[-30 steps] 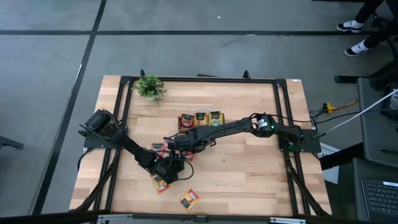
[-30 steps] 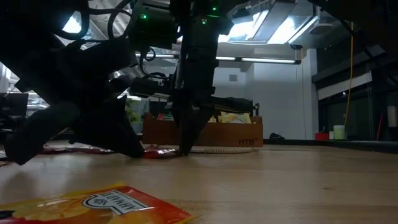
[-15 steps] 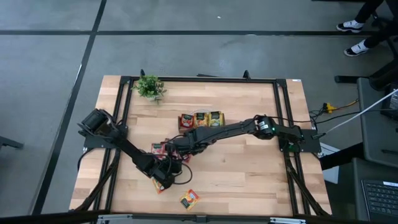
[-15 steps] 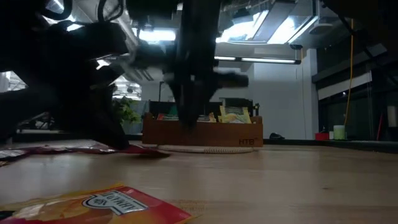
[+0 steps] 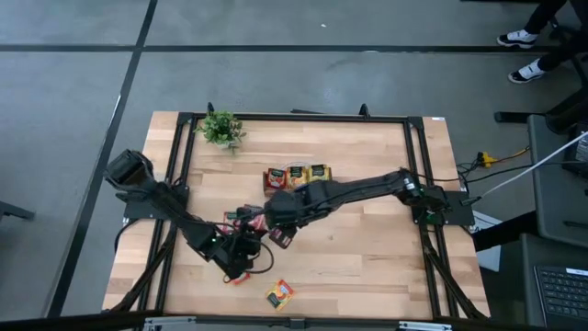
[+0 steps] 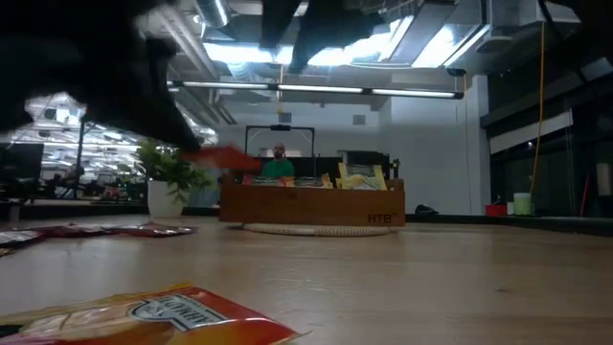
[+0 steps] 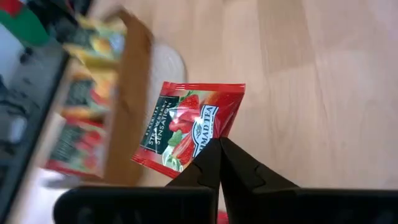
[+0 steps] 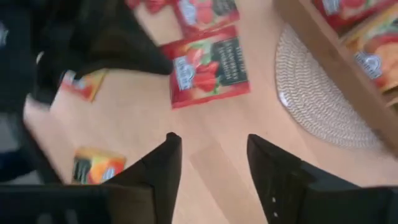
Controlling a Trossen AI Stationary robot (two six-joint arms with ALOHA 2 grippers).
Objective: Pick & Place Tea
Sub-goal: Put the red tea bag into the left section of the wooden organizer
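My left gripper (image 7: 219, 149) is shut on a red tea sachet (image 7: 189, 121) with a dark label. The sachet is in the air over the middle of the table (image 5: 281, 237), (image 6: 215, 158). My right gripper (image 8: 211, 155) hangs open above it (image 5: 280, 213), fingers apart and touching nothing, and looks down on the same sachet (image 8: 208, 71). The brown wooden tray (image 5: 296, 176) with sachets standing in it sits on a round white mat (image 8: 317, 99). More red sachets (image 5: 237, 219) lie flat on the table by the left arm. My left gripper pinches the red sachet's edge near one corner (image 7: 210, 142) between its two fingertips. The fingers slant downward from the table's left side. The sachet sticks out beyond the fingertips, label side up, lifted clear of the table.
An orange sachet (image 5: 280, 294) lies near the front edge, large in the low view (image 6: 153, 321). Another sachet (image 5: 239, 276) lies below the left arm. A small potted plant (image 5: 220, 129) stands at the far left. Bare wood lies to the right of the sachets.
My right gripper has risen from the table, rolled, drawn a little toward the tray and opened. My left gripper has gone up with the red sachet, which has left the table and now hangs clear.
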